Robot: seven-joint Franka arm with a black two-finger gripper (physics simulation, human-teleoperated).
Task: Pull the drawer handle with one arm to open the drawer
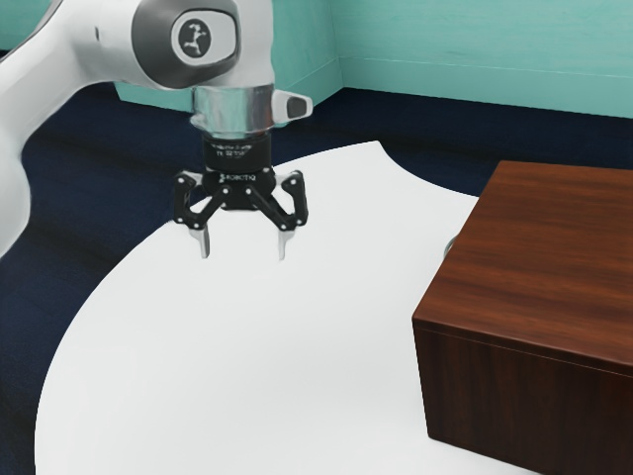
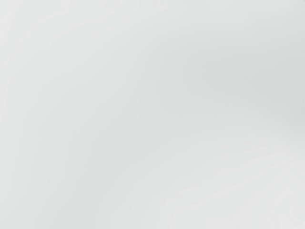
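Largest first: a white table with a curved edge [image 1: 247, 376], spreading across the middle of the scene. Carries a dark brown wooden drawer box [image 1: 534, 257] at the exterior view's right, near corner. Shows a plain top and a plain near face, with no drawer front readable on either.

Next, the white Franka arm [image 1: 59, 79], coming in from the exterior view's upper left. Ends in the black two-finger gripper [image 1: 242, 249], pointing straight down over bare table [image 2: 152, 114], not touching it, fingers spread wide with nothing between them.

Smallest: a little grey piece [image 1: 450, 244] peeking out at the box's left face, on the side turned toward the gripper. Probably the drawer handle, though too hidden to be sure, and its long axis cannot be read.

The relation that matters: lies to the exterior view's right of the gripper, well apart, at about fingertip height. Likely calls for a sideways reach rightward and a turn of the hand to meet that left face, then a pull back toward the exterior view's left. Not yet begun; drawer apparently closed.
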